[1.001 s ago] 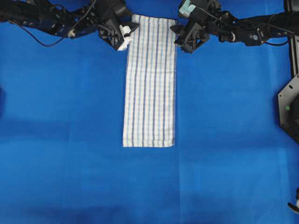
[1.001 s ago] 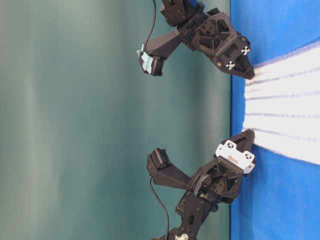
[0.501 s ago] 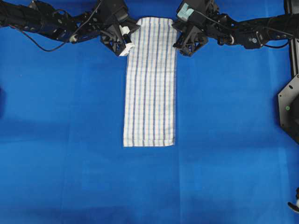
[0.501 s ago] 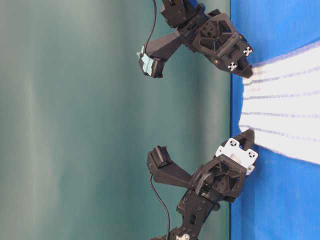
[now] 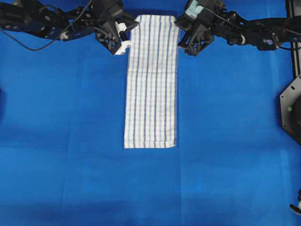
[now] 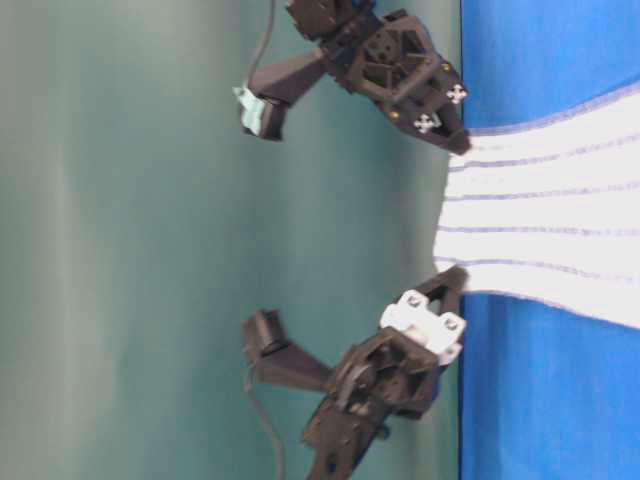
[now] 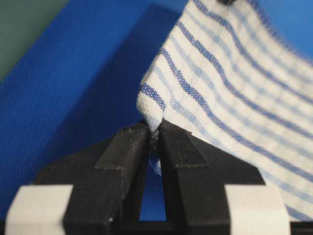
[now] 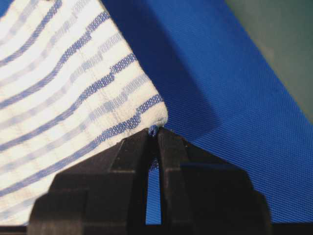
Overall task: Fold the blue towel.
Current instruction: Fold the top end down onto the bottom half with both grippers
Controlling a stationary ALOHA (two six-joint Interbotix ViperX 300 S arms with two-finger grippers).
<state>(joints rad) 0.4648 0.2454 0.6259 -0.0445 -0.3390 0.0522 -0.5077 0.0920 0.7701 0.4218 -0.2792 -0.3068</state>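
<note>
The blue towel (image 5: 151,84) is a woven cloth with a coarse, matt, slightly nubby weave, white with thin dark-blue and pale-blue threads visible in the stripes. The table covering (image 5: 70,141) is a plain blue fabric of fine, even, matt weave, showing faint creases. The left gripper (image 7: 153,139) and the right gripper (image 8: 153,134) have fingers of black, matt, hard plastic with a faintly layered, grainy surface, and the left gripper carries smooth white plastic pieces (image 7: 36,215) on its finger bases.
</note>
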